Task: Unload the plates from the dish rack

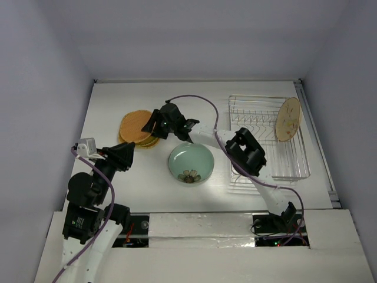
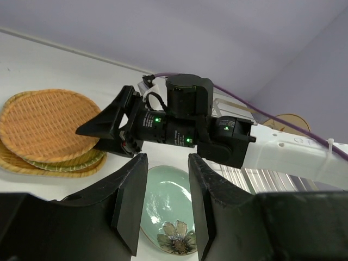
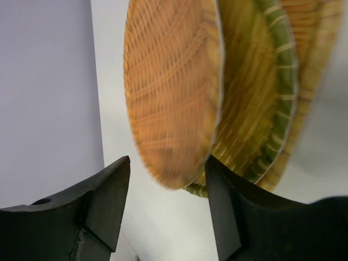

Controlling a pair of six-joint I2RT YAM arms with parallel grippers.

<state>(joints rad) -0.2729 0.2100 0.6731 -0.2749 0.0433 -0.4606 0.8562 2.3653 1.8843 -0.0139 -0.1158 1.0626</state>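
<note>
I'm plainly driving a robotics lab cell here: bare white surface (image 1: 112, 100), blank pale walls (image 1: 47, 71) boxing it in, left arm (image 1: 88, 197) and right arm (image 1: 247, 153) bolted at its near edge, purple cable (image 1: 194, 96) looping loose.

— We find the top view bright and even, lit from above. The white table (image 1: 112, 112) nearly washes out, with a soft shadow beside the green plate (image 1: 191, 163).
— We agree. In the right wrist view the woven plates (image 3: 174, 92) smear with blur. The left wrist view is sharper, its near foreground dark.
</note>
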